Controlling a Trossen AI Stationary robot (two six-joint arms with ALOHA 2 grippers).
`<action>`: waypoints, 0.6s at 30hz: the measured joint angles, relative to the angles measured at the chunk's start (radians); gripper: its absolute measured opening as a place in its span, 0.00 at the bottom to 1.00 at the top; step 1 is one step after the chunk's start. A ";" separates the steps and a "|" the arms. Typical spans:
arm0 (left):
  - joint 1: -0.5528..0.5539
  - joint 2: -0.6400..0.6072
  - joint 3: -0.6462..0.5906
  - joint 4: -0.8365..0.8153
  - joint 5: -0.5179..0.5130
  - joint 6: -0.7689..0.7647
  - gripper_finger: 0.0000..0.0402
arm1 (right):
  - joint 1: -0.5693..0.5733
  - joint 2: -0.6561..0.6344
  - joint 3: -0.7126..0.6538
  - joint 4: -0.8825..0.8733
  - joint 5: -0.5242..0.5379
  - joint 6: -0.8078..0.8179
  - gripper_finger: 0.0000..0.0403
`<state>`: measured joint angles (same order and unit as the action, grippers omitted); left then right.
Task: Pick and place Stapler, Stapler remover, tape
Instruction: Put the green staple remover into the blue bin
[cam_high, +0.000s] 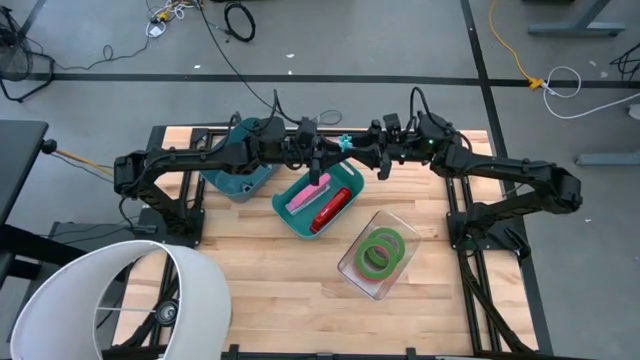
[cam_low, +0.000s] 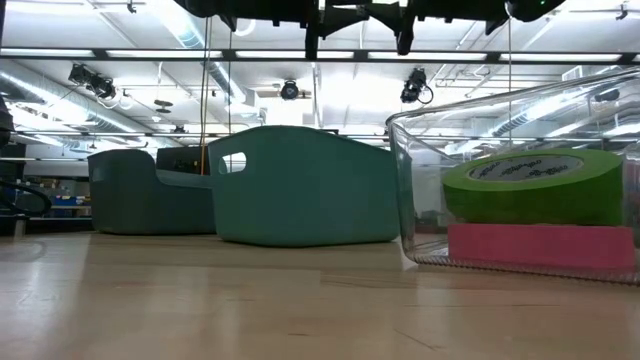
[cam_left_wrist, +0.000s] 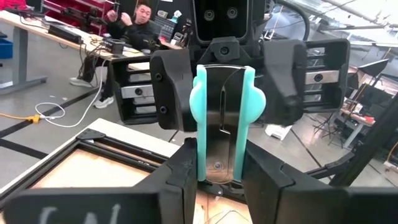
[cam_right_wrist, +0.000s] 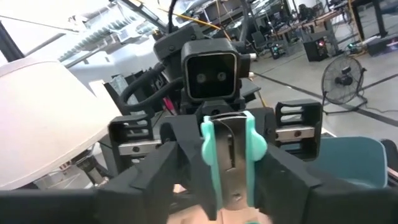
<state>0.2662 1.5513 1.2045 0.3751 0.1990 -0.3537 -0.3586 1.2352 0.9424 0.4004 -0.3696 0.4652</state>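
Above the far centre of the wooden table (cam_high: 250, 300), both arms meet end to end at the stapler remover (cam_high: 346, 143), a small tool with pale teal plastic grips and a curved bright-metal body. In the left wrist view the stapler remover (cam_left_wrist: 222, 124) stands upright between the left gripper (cam_left_wrist: 214, 177), whose dark fingers (cam_left_wrist: 177, 174) press against its lower sides. In the right wrist view the same tool (cam_right_wrist: 229, 155) sits between the right gripper (cam_right_wrist: 227, 186), its fingers (cam_right_wrist: 180, 171) opening away from the teal grips. Each gripper is partly open around the tool; the left gripper (cam_high: 318, 152) and right gripper (cam_high: 372, 156) face each other over the table.

Below them lies a teal plastic bin (cam_high: 292, 212) with rounded corners, set askew. It contains a red stapler (cam_high: 331, 208) and a flat pink item (cam_high: 308, 194), side by side. A second, darker teal bin (cam_high: 232, 180) sits beside it, partly under the left arm.

A clear rigid plastic container (cam_high: 352, 270) with rounded corners rests nearer the front right. It holds the tape (cam_high: 381, 250): flat rings, green on top. The low view shows the green tape (cam_low: 535, 188) stacked on a pink-red roll (cam_low: 540, 246) behind the transparent wall.

A white drum-shaped lampshade (cam_high: 110, 300) occupies the front left corner.
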 joint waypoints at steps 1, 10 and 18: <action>0.001 0.000 0.000 0.000 0.001 0.002 0.26 | -0.001 -0.004 0.000 0.000 -0.007 -0.001 0.52; 0.026 -0.032 0.000 -0.077 0.009 0.018 0.25 | -0.040 -0.077 -0.001 0.001 -0.015 -0.002 0.65; 0.065 -0.126 0.000 -0.294 0.004 0.093 0.26 | -0.068 -0.136 -0.001 -0.027 -0.016 -0.003 0.65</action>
<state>0.3316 1.4252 1.2041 0.0815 0.2034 -0.2607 -0.4265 1.0989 0.9417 0.3736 -0.3852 0.4625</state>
